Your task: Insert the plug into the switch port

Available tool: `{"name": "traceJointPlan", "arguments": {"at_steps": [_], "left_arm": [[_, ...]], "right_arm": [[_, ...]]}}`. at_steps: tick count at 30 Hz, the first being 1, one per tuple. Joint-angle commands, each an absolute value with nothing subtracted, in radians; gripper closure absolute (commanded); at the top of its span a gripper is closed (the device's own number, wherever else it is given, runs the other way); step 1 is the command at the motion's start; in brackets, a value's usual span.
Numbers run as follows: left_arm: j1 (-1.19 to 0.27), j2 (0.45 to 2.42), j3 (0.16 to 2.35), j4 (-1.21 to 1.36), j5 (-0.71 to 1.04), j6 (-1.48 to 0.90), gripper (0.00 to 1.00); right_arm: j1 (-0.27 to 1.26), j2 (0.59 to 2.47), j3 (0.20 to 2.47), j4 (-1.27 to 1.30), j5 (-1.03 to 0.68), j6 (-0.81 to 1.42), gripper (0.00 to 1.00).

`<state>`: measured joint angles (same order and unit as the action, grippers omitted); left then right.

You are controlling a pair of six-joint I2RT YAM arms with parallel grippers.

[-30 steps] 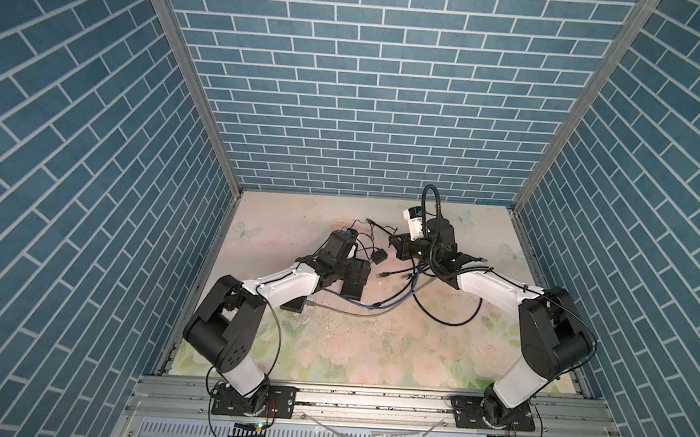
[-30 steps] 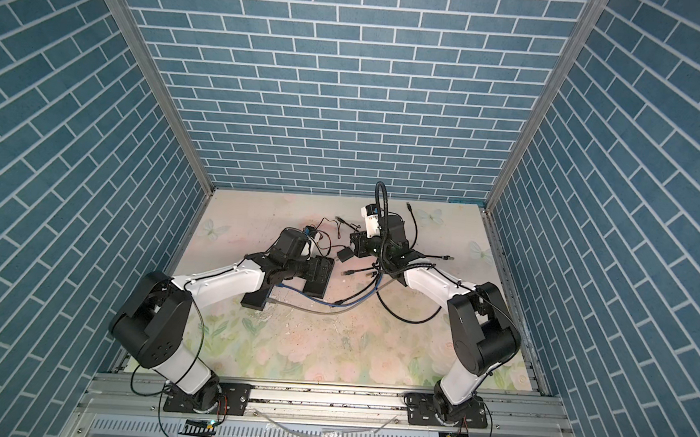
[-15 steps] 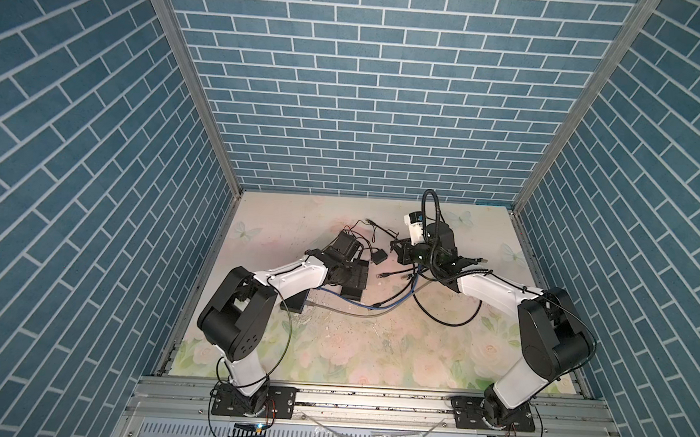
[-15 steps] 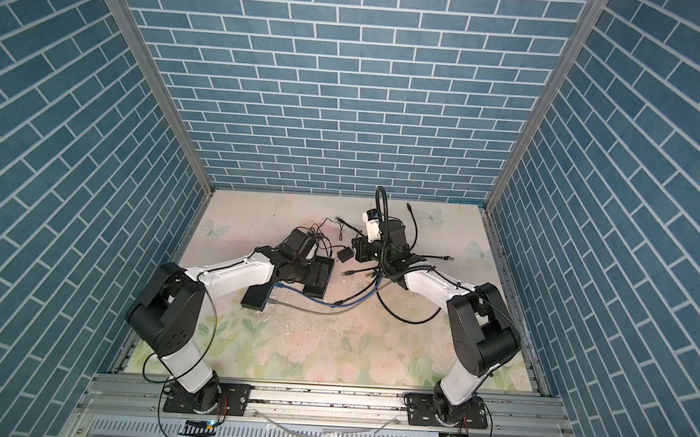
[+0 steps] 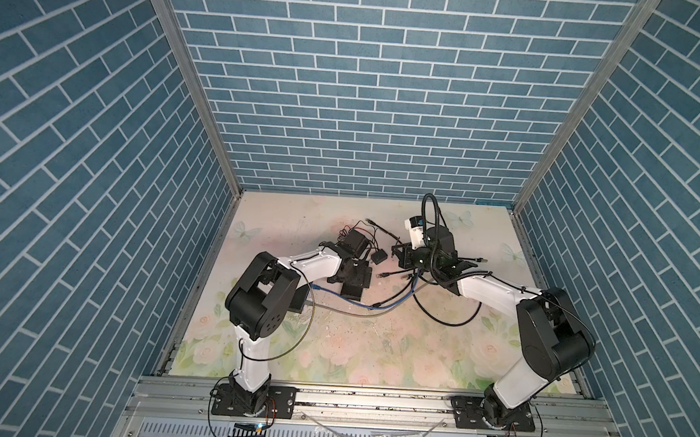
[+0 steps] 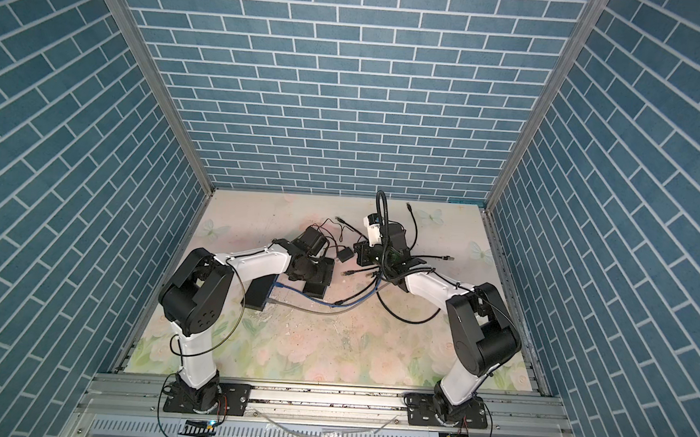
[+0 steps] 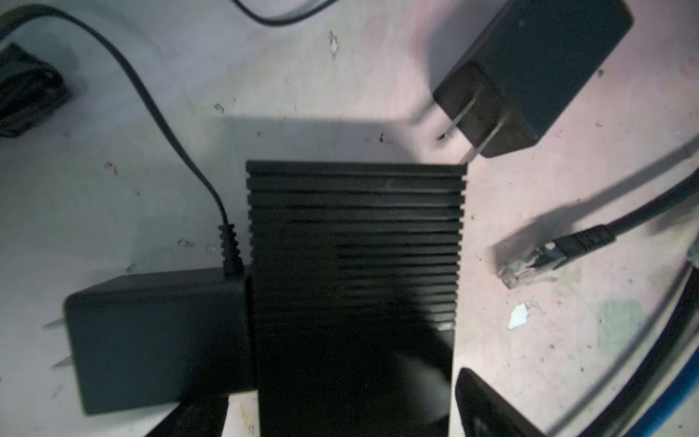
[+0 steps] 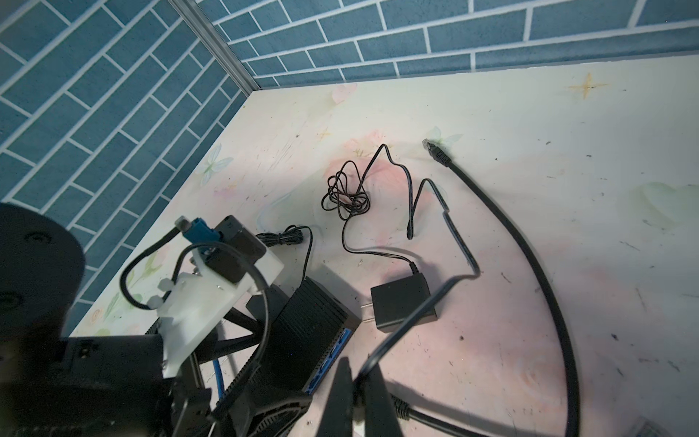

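Observation:
The switch is a black ribbed box lying flat on the floral mat, seen in both top views. My left gripper stands open astride it, one finger on each side, and a gap shows beside the one finger. The switch's blue port face looks toward my right gripper, which is shut on a thin black cord leading from a power adapter. A plug on that cord's end is hidden between the fingers. In a top view the right gripper sits just right of the switch.
A second adapter lies against the switch's side. A loose black network cable end rests nearby, another farther back. A second black box with blue and grey cables sits under my left arm. Black cable loops lie by the right arm.
My left arm's elbow has swung in toward the middle while its gripper stayed over the switch, jaws narrowing a little. The right arm and its cord have moved slightly, mostly down.

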<state>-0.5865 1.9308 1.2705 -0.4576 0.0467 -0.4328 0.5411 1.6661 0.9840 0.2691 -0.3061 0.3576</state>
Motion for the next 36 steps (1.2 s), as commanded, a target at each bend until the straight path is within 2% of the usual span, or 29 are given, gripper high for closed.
{"name": "traceJointPlan", "arguments": {"at_steps": [1,12,16,18,25,36], "left_arm": [[-0.595,1.974,1.32,-0.519,0.009,-0.417,0.07],[-0.6,2.057,1.394,-0.579,-0.067,-0.405,0.17],[-0.601,2.071,1.393,-0.565,-0.064,-0.399,0.37],[-0.6,2.056,1.361,-0.526,-0.056,-0.398,0.4],[-0.6,1.936,1.221,-0.35,-0.06,-0.393,0.46],[-0.6,1.735,1.06,-0.132,-0.064,-0.314,0.48]], "right_arm": [[0.533,1.629,0.958,0.282,-0.293,0.328,1.0],[0.522,1.624,0.948,0.281,-0.293,0.327,1.0],[0.518,1.621,0.942,0.285,-0.295,0.328,1.0],[0.517,1.619,0.941,0.287,-0.296,0.328,1.0],[0.514,1.619,0.943,0.304,-0.312,0.336,1.0],[0.502,1.612,0.961,0.373,-0.381,0.373,1.0]]}}
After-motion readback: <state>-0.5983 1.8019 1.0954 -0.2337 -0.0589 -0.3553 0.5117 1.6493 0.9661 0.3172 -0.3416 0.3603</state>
